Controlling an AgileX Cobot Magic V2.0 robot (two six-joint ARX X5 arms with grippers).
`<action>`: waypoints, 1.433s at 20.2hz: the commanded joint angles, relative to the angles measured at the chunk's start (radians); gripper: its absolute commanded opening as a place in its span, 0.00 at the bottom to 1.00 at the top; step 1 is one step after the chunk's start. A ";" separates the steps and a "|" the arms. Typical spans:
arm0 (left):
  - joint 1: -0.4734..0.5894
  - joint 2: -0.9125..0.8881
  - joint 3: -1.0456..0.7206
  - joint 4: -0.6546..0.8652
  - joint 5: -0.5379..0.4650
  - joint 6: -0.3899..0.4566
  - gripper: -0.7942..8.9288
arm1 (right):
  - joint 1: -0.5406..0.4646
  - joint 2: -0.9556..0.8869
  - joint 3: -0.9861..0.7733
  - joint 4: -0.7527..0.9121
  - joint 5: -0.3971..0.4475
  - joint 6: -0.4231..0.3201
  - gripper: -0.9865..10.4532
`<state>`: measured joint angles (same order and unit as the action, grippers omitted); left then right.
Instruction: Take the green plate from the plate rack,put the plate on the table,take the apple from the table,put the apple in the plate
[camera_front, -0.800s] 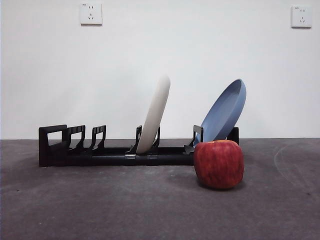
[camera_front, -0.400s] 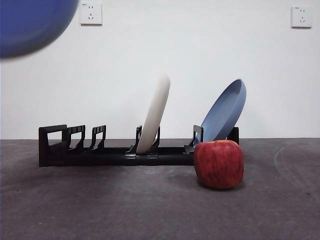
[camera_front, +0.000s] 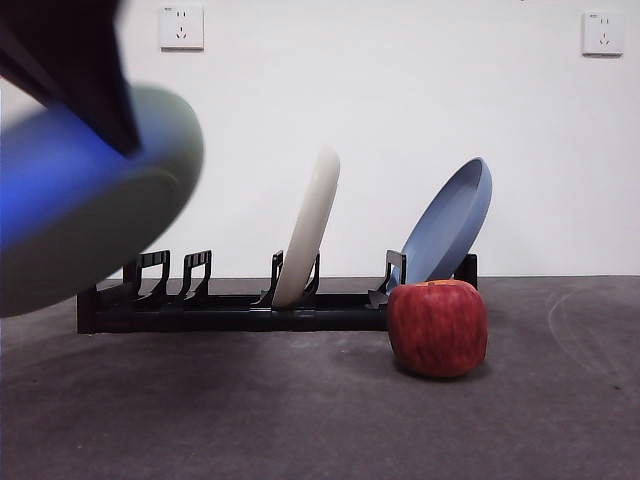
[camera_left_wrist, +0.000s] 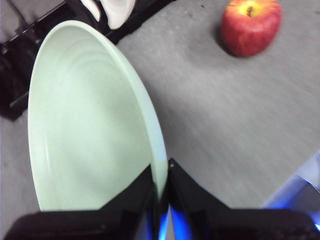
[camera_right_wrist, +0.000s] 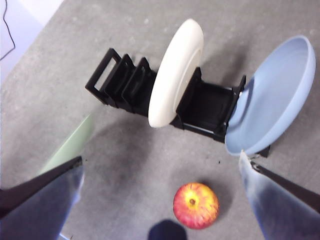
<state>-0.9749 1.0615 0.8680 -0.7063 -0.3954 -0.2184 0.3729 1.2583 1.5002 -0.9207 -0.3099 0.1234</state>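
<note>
The green plate (camera_front: 90, 220) hangs tilted and blurred above the table (camera_front: 300, 420) at the left, in front of the plate rack's (camera_front: 230, 312) left end. My left gripper (camera_front: 118, 125) comes in from the top left corner and is shut on the plate's rim (camera_left_wrist: 161, 192); the pale green plate (camera_left_wrist: 90, 125) fills the left wrist view. The red apple (camera_front: 437, 328) sits on the table in front of the rack's right end and also shows in both wrist views (camera_left_wrist: 250, 25) (camera_right_wrist: 196, 205). High above the table, my right gripper (camera_right_wrist: 161, 157) is open and holds nothing.
A cream-white plate (camera_front: 310, 230) stands upright in the middle of the rack. A blue plate (camera_front: 450, 225) leans in its right end. The rack's left slots (camera_right_wrist: 117, 75) hold nothing. A white wall with two sockets stands behind.
The green plate and the left gripper have come down, now covering the rack's left end. The apple and the other plates have not moved.
</note>
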 joint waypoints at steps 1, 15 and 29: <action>0.000 0.112 -0.001 0.122 -0.049 0.022 0.07 | 0.001 0.003 0.003 -0.004 0.004 0.007 0.58; 0.003 0.515 -0.001 0.202 0.240 0.040 0.07 | 0.001 0.003 0.003 -0.137 0.005 -0.023 0.58; 0.016 0.517 -0.001 0.187 0.273 0.031 0.10 | 0.001 0.003 0.003 -0.150 0.004 -0.029 0.58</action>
<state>-0.9596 1.5555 0.8890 -0.4938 -0.2089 -0.1158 0.3729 1.2583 1.5002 -1.0740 -0.3092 0.1059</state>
